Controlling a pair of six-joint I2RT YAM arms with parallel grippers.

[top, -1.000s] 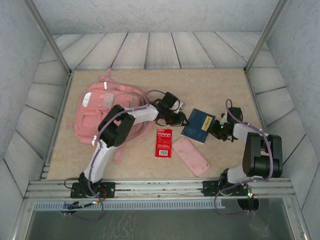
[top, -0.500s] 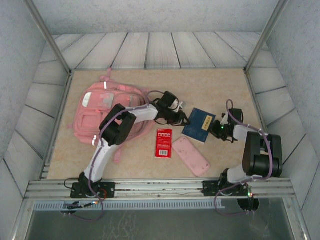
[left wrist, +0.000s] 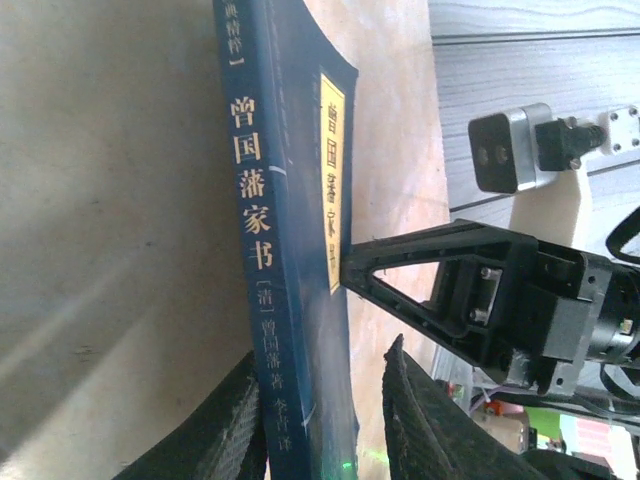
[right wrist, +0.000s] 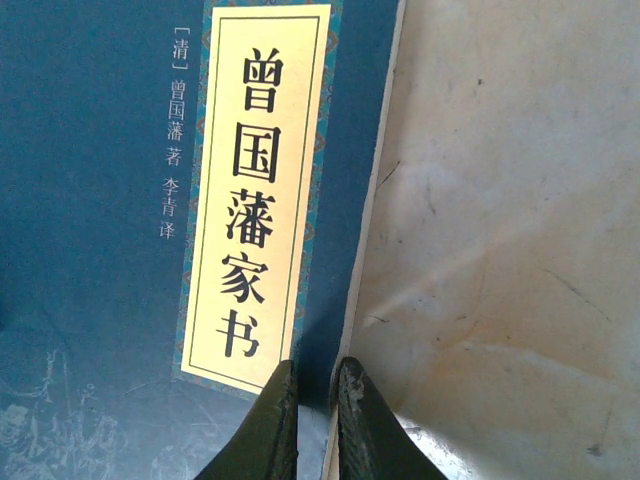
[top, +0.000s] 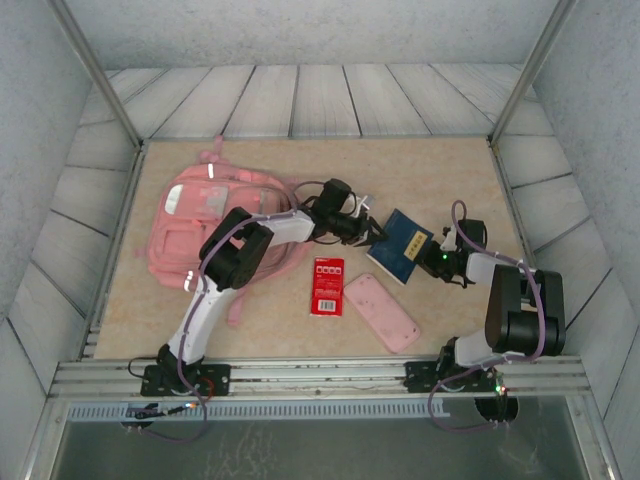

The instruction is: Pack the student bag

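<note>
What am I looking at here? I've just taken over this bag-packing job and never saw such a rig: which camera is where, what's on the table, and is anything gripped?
A left arm and a right arm are bolted at the near edge of the table. The overhead view shows both; the other two pictures come from cameras on each wrist. On the table are the student bag, a blue book, a red packet and a pink pencil case. The right gripper pinches the book's cover edge; the left gripper straddles its spine, open.
</note>
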